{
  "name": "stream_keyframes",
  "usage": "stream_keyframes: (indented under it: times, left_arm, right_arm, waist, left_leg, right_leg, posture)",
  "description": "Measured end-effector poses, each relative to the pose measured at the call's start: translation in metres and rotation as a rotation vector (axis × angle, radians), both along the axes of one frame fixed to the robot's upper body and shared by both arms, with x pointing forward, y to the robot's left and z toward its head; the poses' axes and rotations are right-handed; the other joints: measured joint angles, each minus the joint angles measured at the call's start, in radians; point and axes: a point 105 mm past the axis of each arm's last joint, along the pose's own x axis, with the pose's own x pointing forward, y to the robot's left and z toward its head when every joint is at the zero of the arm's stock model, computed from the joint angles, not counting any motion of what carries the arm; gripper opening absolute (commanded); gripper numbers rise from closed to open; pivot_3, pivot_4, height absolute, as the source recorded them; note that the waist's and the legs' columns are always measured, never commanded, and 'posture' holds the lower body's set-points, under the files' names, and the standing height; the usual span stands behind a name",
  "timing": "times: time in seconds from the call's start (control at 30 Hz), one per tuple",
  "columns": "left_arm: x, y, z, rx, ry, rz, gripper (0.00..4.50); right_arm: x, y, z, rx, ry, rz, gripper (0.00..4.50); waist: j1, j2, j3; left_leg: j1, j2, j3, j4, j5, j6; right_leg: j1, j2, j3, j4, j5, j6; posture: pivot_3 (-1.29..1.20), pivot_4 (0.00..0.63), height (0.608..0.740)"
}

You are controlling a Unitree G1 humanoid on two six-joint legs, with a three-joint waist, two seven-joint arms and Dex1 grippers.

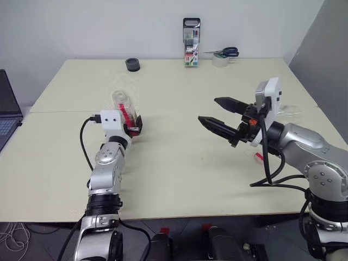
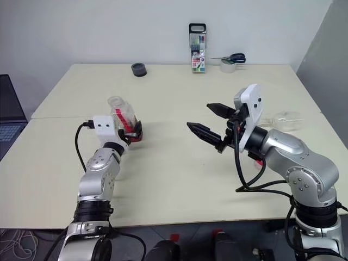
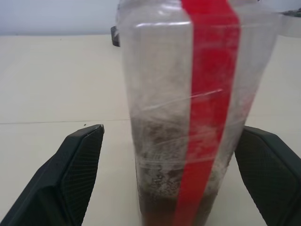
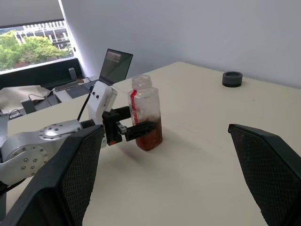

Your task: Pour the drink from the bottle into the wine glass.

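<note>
We note the bottle (image 4: 145, 117) standing upright between the left gripper's (image 4: 134, 128) wide jaws; right gripper (image 1: 216, 114) wide, empty.

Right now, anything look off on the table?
The bottle stands uncapped inside the open left end effector, with just a little drink at the bottom. No spill visible. What looks like the wine glass sits low behind the right arm, perhaps tipped over; cannot tell.

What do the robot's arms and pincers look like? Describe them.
Both arms are jointed silver metal with black bands. Each wrist carries a white boxy camera housing with a black cable looping back. The left pincer and right pincer each have two black tapered fingers with textured pads.
</note>
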Motion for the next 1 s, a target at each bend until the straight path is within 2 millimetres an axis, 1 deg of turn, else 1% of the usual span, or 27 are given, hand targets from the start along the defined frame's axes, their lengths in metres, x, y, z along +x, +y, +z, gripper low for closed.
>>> stream_keyframes:
  times: [0.07,0.17,0.23,0.27,0.33,0.43,0.5,0.57,0.63,0.7,0.73,0.8,0.9,1.0]
  left_arm:
    - [-0.007,0.000,-0.007,-0.003,0.021,0.002,4.49]
    - [-0.021,0.001,-0.022,-0.011,0.078,0.009,4.49]
    - [-0.031,-0.002,-0.026,-0.010,0.097,0.001,4.49]
    - [-0.039,-0.004,-0.030,-0.003,0.116,-0.010,4.49]
    - [-0.047,-0.008,-0.034,0.002,0.145,-0.027,4.49]
    - [-0.067,-0.026,-0.035,0.040,0.171,-0.158,4.49]
    - [-0.075,-0.042,-0.027,0.065,0.159,-0.279,4.49]
    - [-0.081,-0.059,-0.015,0.094,0.135,-0.423,4.49]
    - [-0.087,-0.078,0.003,0.118,0.095,-0.594,4.49]
    - [-0.085,-0.087,0.022,0.149,0.045,-0.695,4.49]
    - [-0.084,-0.089,0.026,0.155,0.033,-0.711,4.49]
    - [-0.084,-0.096,0.038,0.168,0.005,-0.788,4.49]
    - [-0.086,-0.110,0.047,0.166,-0.015,-0.906,4.49]
    - [-0.085,-0.118,0.048,0.166,-0.007,-0.992,4.49]
  right_arm:
    - [0.000,0.000,0.000,0.001,-0.002,-0.010,4.50]
    - [0.000,-0.004,-0.002,0.007,0.004,-0.031,4.50]
    - [-0.001,-0.007,-0.005,0.010,0.011,-0.050,4.50]
    - [-0.002,-0.008,-0.009,0.010,0.022,-0.061,4.50]
    - [-0.002,-0.011,-0.015,0.010,0.043,-0.081,4.50]
    - [-0.002,-0.023,-0.028,0.012,0.078,-0.165,4.50]
    - [0.002,-0.031,-0.036,0.010,0.101,-0.237,4.50]
    - [0.009,-0.039,-0.036,0.031,0.104,-0.324,4.50]
    - [0.024,-0.059,-0.042,0.080,0.137,-0.489,4.50]
    - [0.037,-0.084,-0.054,0.132,0.215,-0.646,4.50]
    - [0.040,-0.090,-0.058,0.147,0.235,-0.675,4.50]
    - [0.048,-0.108,-0.067,0.258,0.319,-0.782,4.50]
    - [0.061,-0.124,-0.079,0.397,0.438,-0.873,4.50]
    - [0.073,-0.136,-0.093,0.507,0.536,-0.933,4.50]
  waist:
    - [0.000,0.000,0.000]
    - [0.000,0.000,0.000]
    - [0.001,0.000,0.000]
    - [0.001,0.000,0.000]
    - [0.001,0.000,0.000]
    - [0.001,0.000,0.000]
    - [0.001,0.000,0.000]
    - [0.000,0.000,0.000]
    - [0.000,0.000,0.000]
    - [0.000,0.000,0.000]
    - [0.000,0.000,0.000]
    - [-0.001,0.000,0.000]
    - [-0.006,0.001,0.000]
    - [-0.011,0.001,0.000]
  left_leg:
    - [0.000,0.000,0.000,0.000,0.000,0.000]
    - [0.000,0.000,0.000,0.000,0.000,0.000]
    - [0.000,0.000,0.000,0.000,0.000,0.000]
    - [0.000,0.000,0.000,0.000,0.000,0.000]
    - [0.000,0.000,0.000,0.000,0.000,0.000]
    - [0.001,0.000,0.000,0.000,0.000,0.000]
    - [0.001,0.000,0.000,0.000,0.000,0.000]
    - [0.002,0.001,0.000,0.000,0.000,0.000]
    - [0.003,0.001,0.000,0.000,0.000,0.000]
    - [0.003,0.001,0.001,0.000,0.000,0.000]
    - [0.003,0.001,0.001,0.000,0.000,0.000]
    - [0.003,0.001,0.002,0.000,0.000,0.000]
    - [0.003,0.001,0.003,-0.001,0.000,0.000]
    - [0.003,0.001,0.003,-0.001,0.000,0.001]
  right_leg:
    - [0.000,0.000,0.000,0.000,0.000,0.000]
    - [0.000,0.000,0.000,0.000,0.000,0.000]
    - [0.000,0.000,0.001,0.000,0.000,0.000]
    - [0.001,0.000,0.001,0.000,0.000,0.000]
    - [0.001,0.000,0.001,0.000,0.000,0.000]
    - [0.001,0.000,0.001,0.000,0.000,0.000]
    - [0.002,0.000,0.001,0.000,0.000,0.000]
    - [0.003,0.001,0.001,0.000,0.000,0.000]
    - [0.003,0.003,0.000,0.000,0.000,0.000]
    - [0.003,0.006,0.000,0.000,0.000,0.000]
    - [0.003,0.006,0.000,0.000,0.000,0.000]
    - [0.003,0.006,0.001,0.000,0.000,0.000]
    - [0.003,0.006,0.001,0.000,0.000,0.000]
    - [0.002,0.007,0.001,0.001,0.000,0.000]
  posture:
    - [0.00,0.150,0.740]
    - [0.00,0.150,0.740]
    - [0.00,0.150,0.740]
    - [0.00,0.150,0.740]
    - [0.00,0.150,0.740]
    - [0.00,0.150,0.740]
    - [0.00,0.150,0.740]
    - [0.00,0.150,0.740]
    - [0.00,0.150,0.740]
    - [0.00,0.150,0.740]
    - [0.00,0.150,0.740]
    - [0.00,0.150,0.740]
    - [0.00,0.150,0.740]
    - [0.00,0.150,0.740]
